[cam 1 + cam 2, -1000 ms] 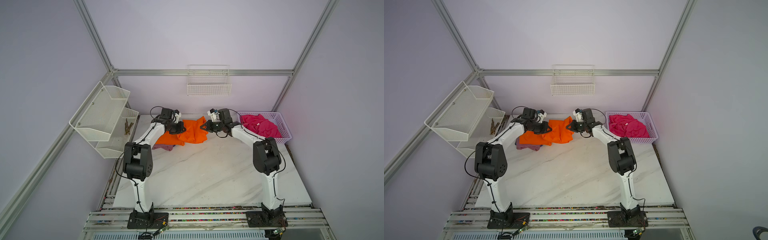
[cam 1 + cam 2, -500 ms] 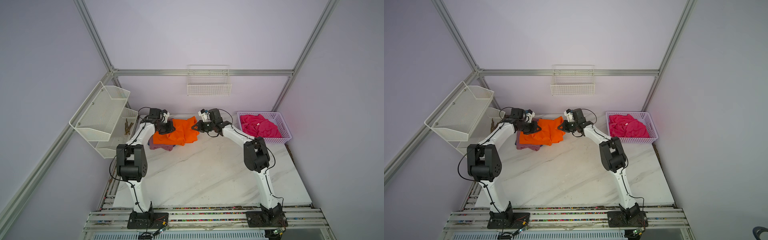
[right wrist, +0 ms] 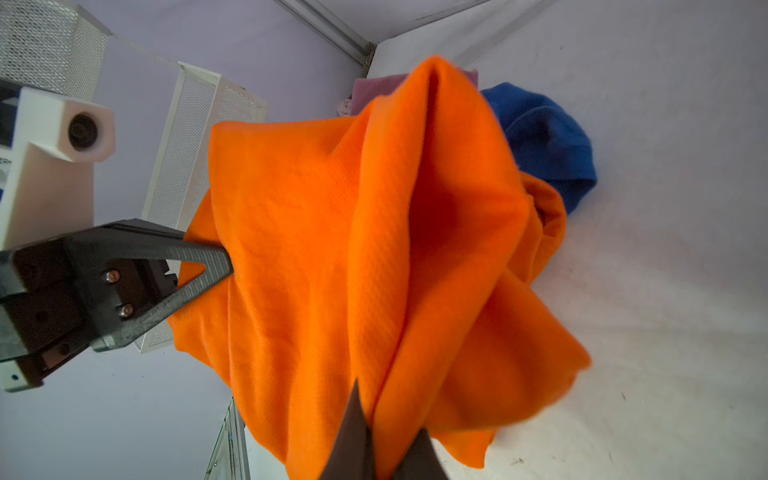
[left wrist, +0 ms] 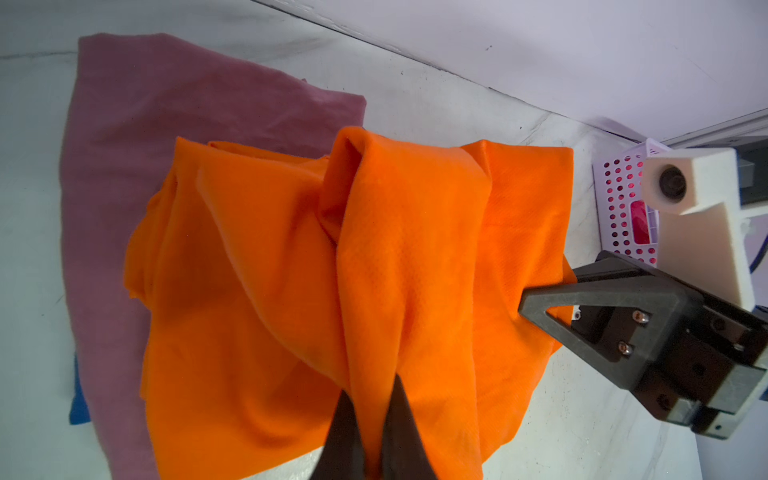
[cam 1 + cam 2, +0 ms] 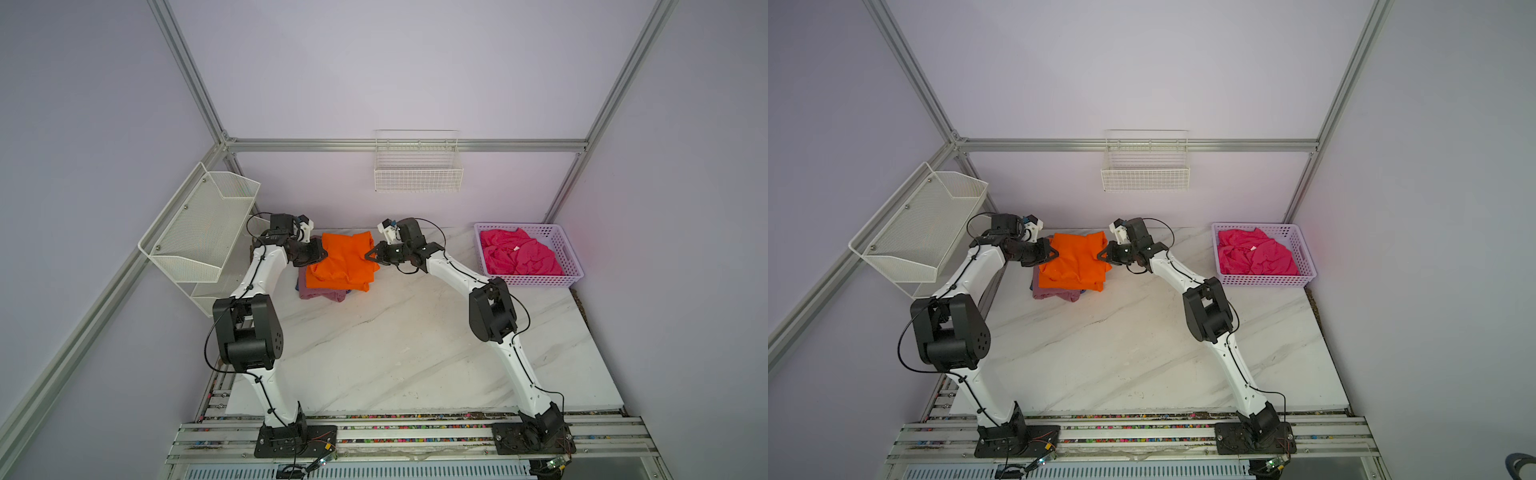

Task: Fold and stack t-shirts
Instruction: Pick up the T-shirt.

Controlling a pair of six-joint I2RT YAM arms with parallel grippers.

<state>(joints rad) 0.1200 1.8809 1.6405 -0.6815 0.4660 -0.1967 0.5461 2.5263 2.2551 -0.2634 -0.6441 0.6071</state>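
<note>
A bright orange t-shirt point(image 5: 345, 259) hangs folded between my two grippers, just over a stack at the back left of the table. My left gripper point(image 5: 322, 253) is shut on its left edge, with cloth pinched between the fingers point(image 4: 345, 419). At the right edge my right gripper point(image 5: 368, 257) is shut on the cloth too, as the right wrist view point(image 3: 384, 432) shows. The stack holds a mauve-pink t-shirt point(image 4: 166, 104) and a blue t-shirt point(image 3: 544, 141). A crumpled hot pink t-shirt point(image 5: 519, 257) lies in the basket at the right.
The lavender perforated basket point(image 5: 575, 266) stands at the table's back right. A white mesh shelf point(image 5: 199, 232) juts out just left of the left arm. A white wire basket point(image 5: 417, 174) hangs on the back wall. The marble tabletop point(image 5: 395, 345) stretches toward the front.
Both grippers have carried the orange t-shirt leftward to above the mauve-pink and blue stack. Both stay shut on it.
</note>
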